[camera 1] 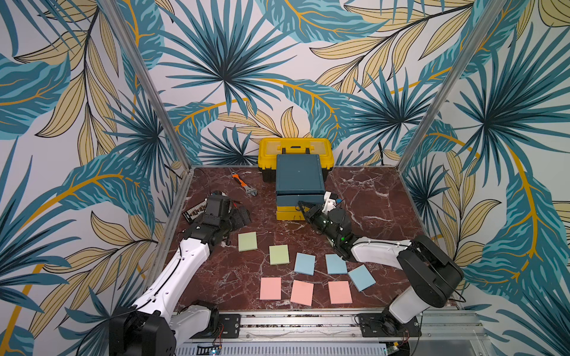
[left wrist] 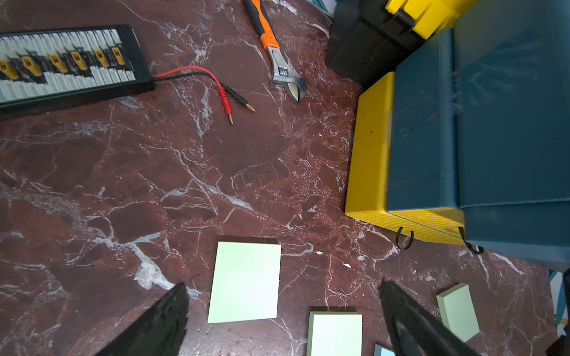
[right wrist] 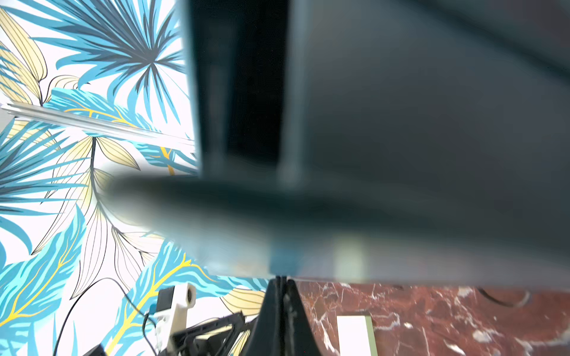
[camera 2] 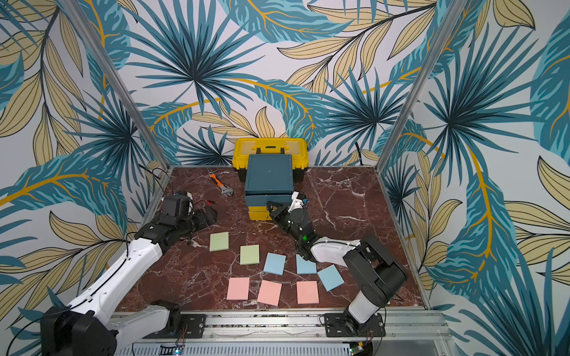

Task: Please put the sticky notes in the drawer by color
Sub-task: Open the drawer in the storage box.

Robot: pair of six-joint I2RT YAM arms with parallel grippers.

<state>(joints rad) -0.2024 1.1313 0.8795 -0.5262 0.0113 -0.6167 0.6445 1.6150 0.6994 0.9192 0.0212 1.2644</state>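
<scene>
right end effector (right wrist: 280,283) clenched at drawer (camera 1: 300,175) front | left end effector (left wrist: 282,285) released, near green sticky note (left wrist: 246,282)

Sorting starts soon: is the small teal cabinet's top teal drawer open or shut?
Slightly open: the teal drawer front juts past the yellow fronts below.

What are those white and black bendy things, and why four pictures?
Those are two robot arms, each ending in a gripper. Two pictures look down from above, from nearly the same spot. Two come from cameras on the arms' wrists. On the table lie green notes, blue notes and pink notes, a wrench, a yellow toolbox and a small cabinet with drawers. The left gripper is open, holding nothing. The right gripper is shut at the front of the top drawer. What it pinches is too blurry to tell.
</scene>
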